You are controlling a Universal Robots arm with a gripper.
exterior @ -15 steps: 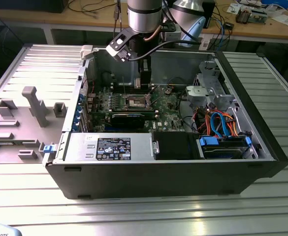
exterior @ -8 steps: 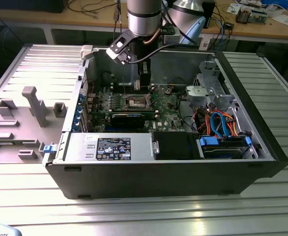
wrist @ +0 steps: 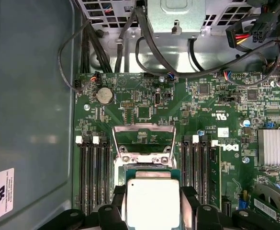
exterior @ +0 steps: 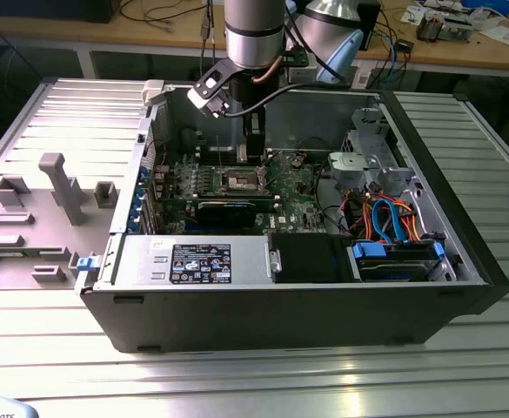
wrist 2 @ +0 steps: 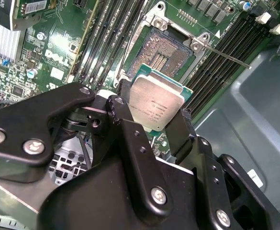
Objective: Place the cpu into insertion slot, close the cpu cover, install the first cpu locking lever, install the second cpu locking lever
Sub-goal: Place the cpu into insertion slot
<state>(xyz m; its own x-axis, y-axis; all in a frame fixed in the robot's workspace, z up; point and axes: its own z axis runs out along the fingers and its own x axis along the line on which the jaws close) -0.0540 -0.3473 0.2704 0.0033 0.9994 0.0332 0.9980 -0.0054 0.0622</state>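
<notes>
Much of the black two-fingered gripper [wrist 2: 151,122] is cut off in both wrist views, where its linkages and screw heads run off the frame edge. In the exterior view its tips are lost among the parts inside the open black computer case [exterior: 280,318], below the grey robot arm [exterior: 254,35] at the upper middle of that view. The fingers [wrist 2: 122,112] are drawn in narrowly on two opposite edges of the cpu [wrist 2: 156,101], a small flat square chip with a dull silver-grey metal lid on a green carrier. It is held close to the insertion slot [wrist 2: 167,53], a square socket with a dark, finely pinned centre and a silver rim, set into the green circuit board [wrist: 144,96]. Chip and socket do not touch. In the first wrist view most of the socket is hidden behind the chip, and the cpu cover [wrist: 143,128], a thin silver frame with a square window, is seen tilted open beyond it, bare board showing through the window. A thin metal lever rod [wrist 2: 226,56] is seen jutting over the long black memory slots [wrist 2: 221,67]. Faint print is carried on the chip's lid. A black-and-white label [exterior: 200,261] is seen on the silver power supply box [exterior: 250,261], and a white sticker [wrist: 4,191] on the grey case wall [wrist: 29,96]; their writing is too small to make out.
</notes>
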